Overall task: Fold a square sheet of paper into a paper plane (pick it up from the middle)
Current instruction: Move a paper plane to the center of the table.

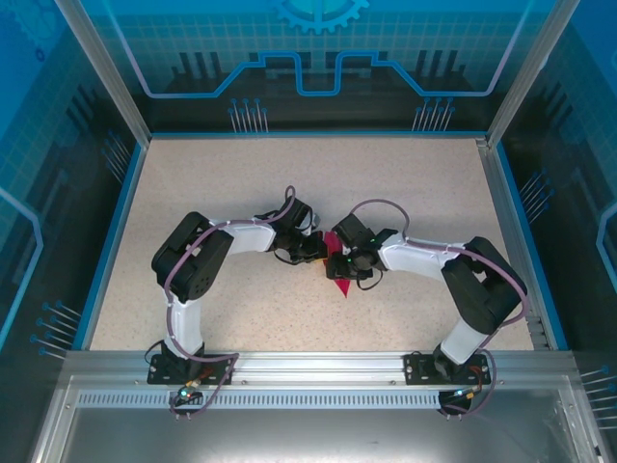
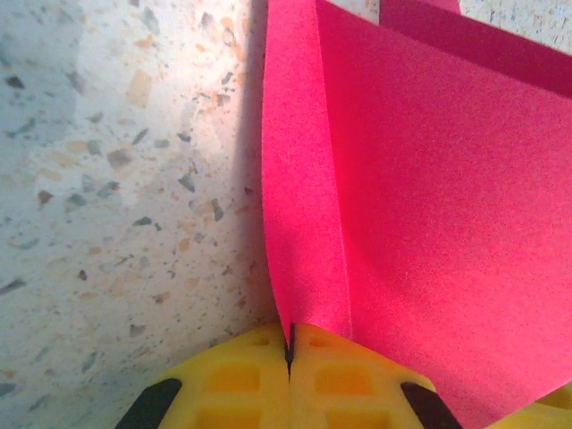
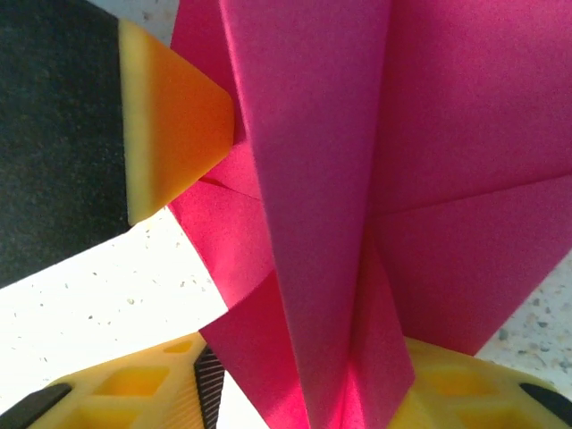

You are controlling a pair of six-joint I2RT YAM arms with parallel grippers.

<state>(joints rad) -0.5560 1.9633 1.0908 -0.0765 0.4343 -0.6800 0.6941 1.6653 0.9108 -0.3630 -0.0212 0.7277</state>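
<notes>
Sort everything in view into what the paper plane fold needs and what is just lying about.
In the job:
- pink paper, partly folded
- left gripper, shut on a fold of it
- right gripper, jaws either side of it

Just there:
- speckled table
- aluminium rail at the near edge
- blue enclosure walls

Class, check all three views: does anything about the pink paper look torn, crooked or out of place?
Nothing stands out. The folded pink paper is at the middle of the table, creases crisp, no tear visible. The left pincer is shut on one edge; the right pincer straddles the central fold, jaws apart.
</notes>
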